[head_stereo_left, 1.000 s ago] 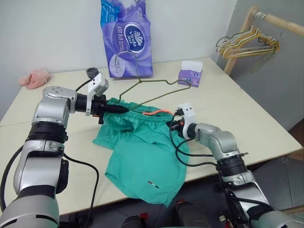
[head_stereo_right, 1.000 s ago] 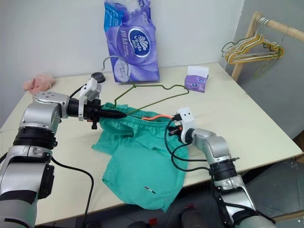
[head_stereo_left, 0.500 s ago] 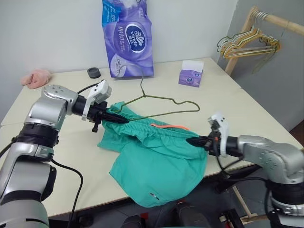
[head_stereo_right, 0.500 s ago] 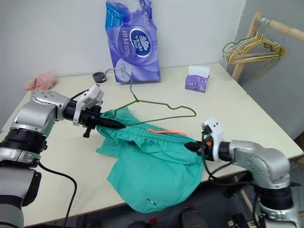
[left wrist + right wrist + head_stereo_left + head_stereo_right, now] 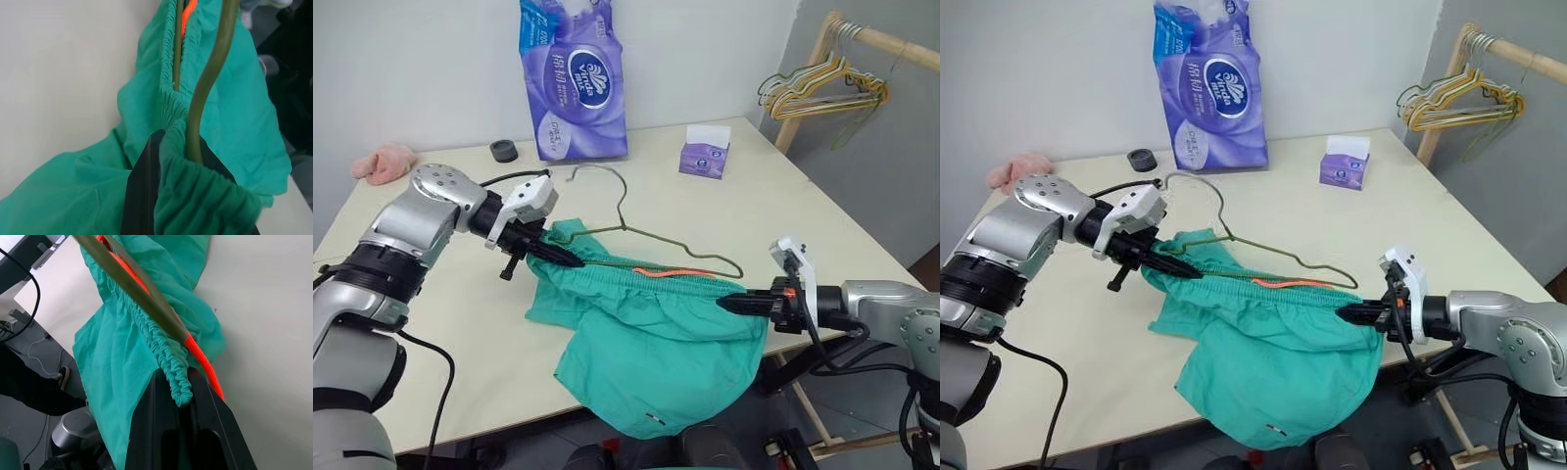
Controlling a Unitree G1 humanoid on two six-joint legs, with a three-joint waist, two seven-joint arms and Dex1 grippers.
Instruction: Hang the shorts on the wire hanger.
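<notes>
- L hand point(image 5: 570, 260) pinches one end of the shorts' point(image 5: 656, 352) waistband, fingers pressed together on the cloth.
- R hand point(image 5: 729, 305) pinches the other end, same way.
- Waistband stretched between the hands above the bench point(image 5: 431, 333); legs droop over the front edge.
- Wire hanger point(image 5: 636, 235) lies along the waistband, hook toward the purple tissue pack point(image 5: 573, 78).

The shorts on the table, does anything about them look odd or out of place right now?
Somewhat. The shorts droop off the table's front edge while the left gripper and right gripper pinch the waistband's ends. An orange drawstring pokes out along the waistband, beside the wire hanger.
</notes>
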